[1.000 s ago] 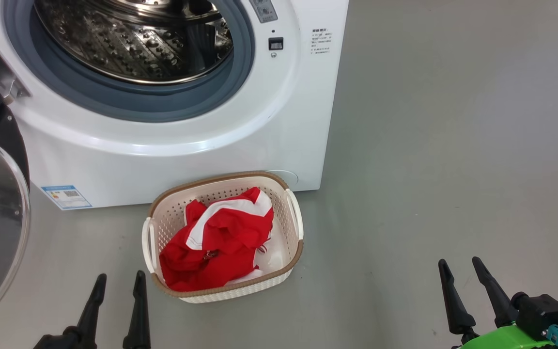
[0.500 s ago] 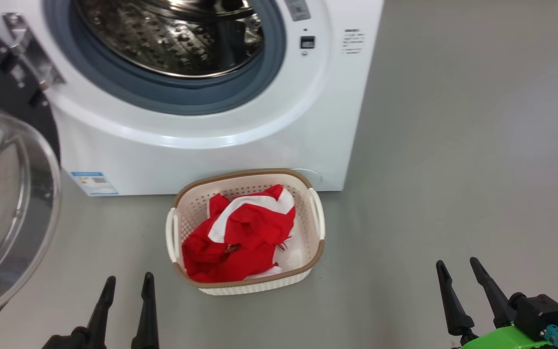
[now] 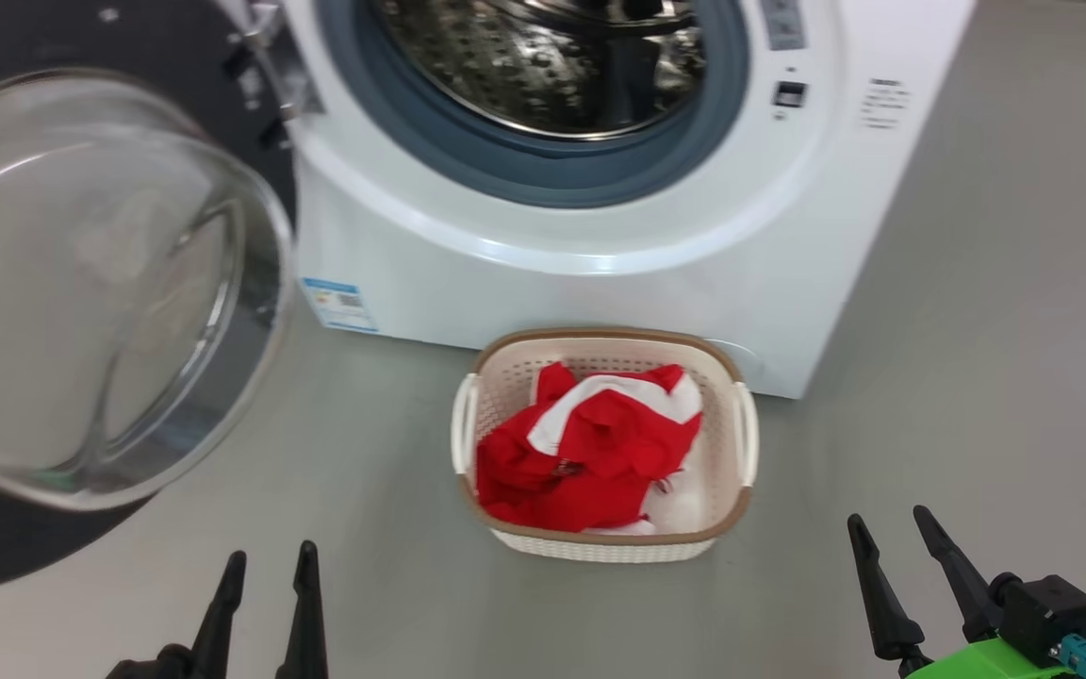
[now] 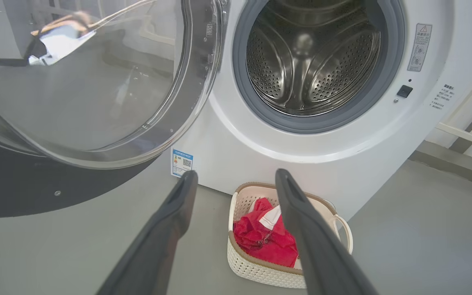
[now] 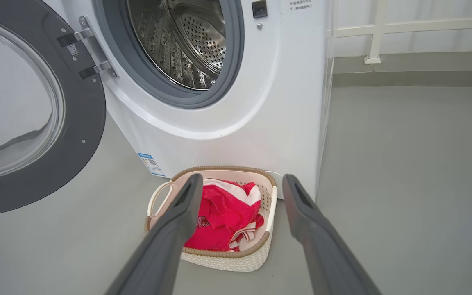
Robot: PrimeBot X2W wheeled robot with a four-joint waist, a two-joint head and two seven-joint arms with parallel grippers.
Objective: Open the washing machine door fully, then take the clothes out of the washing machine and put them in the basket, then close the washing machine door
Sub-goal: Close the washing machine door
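Nearest, at the lower left of the head view, the left gripper [image 3: 271,552] hangs over the grey floor [image 3: 977,377] with its two dark fingers [image 3: 305,613] spread apart and nothing between them; at the lower right the right gripper [image 3: 886,515] is likewise spread wide and empty, a green part of its wrist just behind it; both are well apart from the other things. Beyond them, roughly midway between the two, the basket [image 3: 590,549] stands on the floor just in front of the lower front of the washing machine [image 3: 600,292], towards its right corner; the clothes [image 3: 590,453] lie heaped inside it, red with a white panel uppermost, crowded towards its left side. Further off on the robot's left, the washing machine door [image 3: 100,283] stands swung open on its hinge at the machine's left side, the clear glass bowl bulging towards the camera inside the black rim; a small blue label [image 3: 340,304] sits on the machine's lower left front corner. Farthest, the grey rubber ring [image 3: 543,179] circles the open mouth, and the perforated steel drum [image 3: 552,66] shows within.
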